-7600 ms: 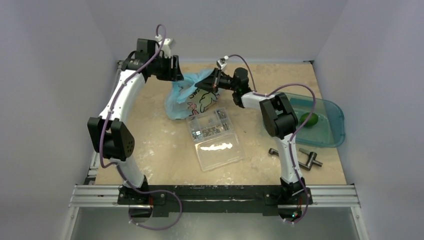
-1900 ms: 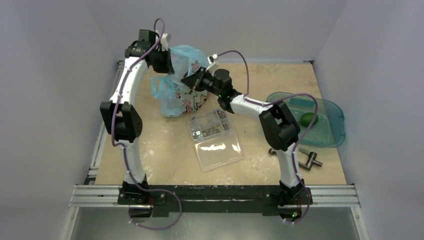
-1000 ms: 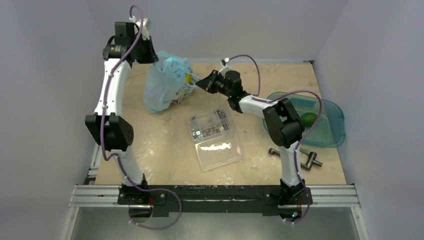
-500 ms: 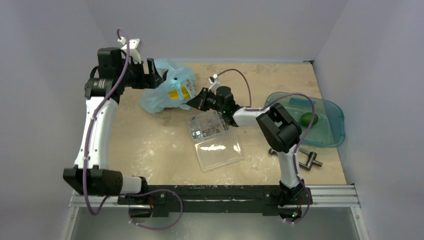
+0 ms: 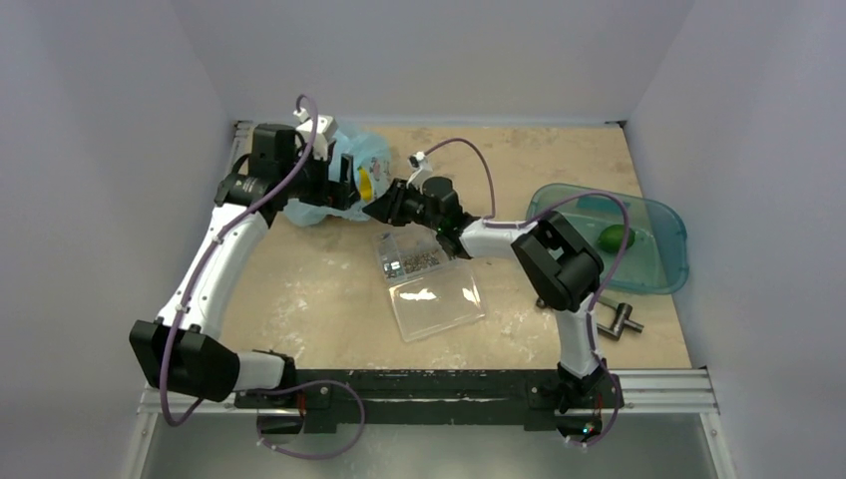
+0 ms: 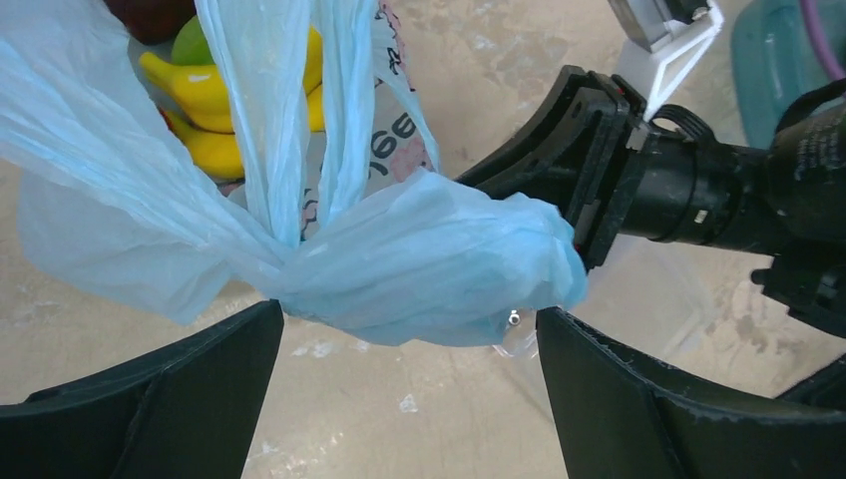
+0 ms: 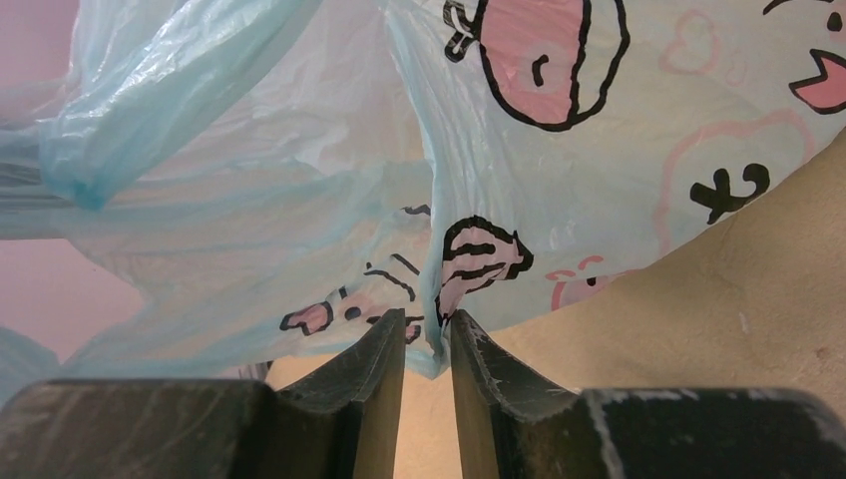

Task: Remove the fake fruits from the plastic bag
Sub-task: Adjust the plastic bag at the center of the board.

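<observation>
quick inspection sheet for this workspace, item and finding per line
surface: beige table, white smudges
job's things: plastic bag lying far left; bananas and green fruit showing among its folds
clutter: clear box, teal tray holding loose green fruit, black tool
grippers: left gripper open around bag's bunch; right gripper jaws barely apart, bag fold between, grip unclear
cables: purple cables along both arms, no snag seen
surroundings: grey walls, nothing else seen

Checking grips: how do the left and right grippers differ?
The left gripper is wide open, the plastic bag loose between its fingers; the right gripper is nearly shut on a bag fold. Left flanks the bag's left side, right its right. Both are at the bag.
</observation>
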Motion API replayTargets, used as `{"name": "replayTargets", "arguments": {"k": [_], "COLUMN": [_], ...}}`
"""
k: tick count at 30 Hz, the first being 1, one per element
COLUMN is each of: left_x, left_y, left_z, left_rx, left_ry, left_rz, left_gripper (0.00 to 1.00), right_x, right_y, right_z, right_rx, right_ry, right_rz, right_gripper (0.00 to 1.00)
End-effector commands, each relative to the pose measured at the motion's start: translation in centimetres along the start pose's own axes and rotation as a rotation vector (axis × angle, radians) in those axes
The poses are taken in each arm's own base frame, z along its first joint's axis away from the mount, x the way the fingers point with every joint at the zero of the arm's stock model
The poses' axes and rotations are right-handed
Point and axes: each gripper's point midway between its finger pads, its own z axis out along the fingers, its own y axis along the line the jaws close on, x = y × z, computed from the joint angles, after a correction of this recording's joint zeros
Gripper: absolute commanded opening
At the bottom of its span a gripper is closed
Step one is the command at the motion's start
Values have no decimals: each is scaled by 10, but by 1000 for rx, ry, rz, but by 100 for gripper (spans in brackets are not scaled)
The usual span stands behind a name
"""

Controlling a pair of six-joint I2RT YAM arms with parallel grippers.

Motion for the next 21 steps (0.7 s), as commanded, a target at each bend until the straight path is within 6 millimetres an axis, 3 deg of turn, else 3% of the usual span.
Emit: {"name": "replayTargets", "arguments": {"k": [1, 4, 7, 9, 14, 17, 21], "left_x": [-20, -18, -9, 1, 24, 37, 51], "left_y": [25, 27, 35, 39, 36, 37, 36], "left_z": [-5, 0, 3, 1, -12, -17, -18], "left_rx": [-158, -159, -202, -219, -227, -236, -227], "left_ry": [-109, -78, -19, 16, 3, 11, 25], "left_rz": [78, 72, 55, 47, 32, 20, 6], "left_gripper": [100, 86, 49, 29, 1, 0, 0], "right_x": [-1, 8, 16, 16, -3, -26, -60], "right_y": [9, 7, 5, 4, 13, 28, 44], "right_z": [1, 6, 7, 5, -9, -17, -20], "right_rx": [7, 26, 45, 56, 100, 107, 138], "right_ry": [-25, -23, -22, -20, -11, -40, -109], "right_rz": [-53, -57, -57, -64, -252, -372, -484], "right_gripper": [24, 26, 35, 41, 64, 74, 80]}}
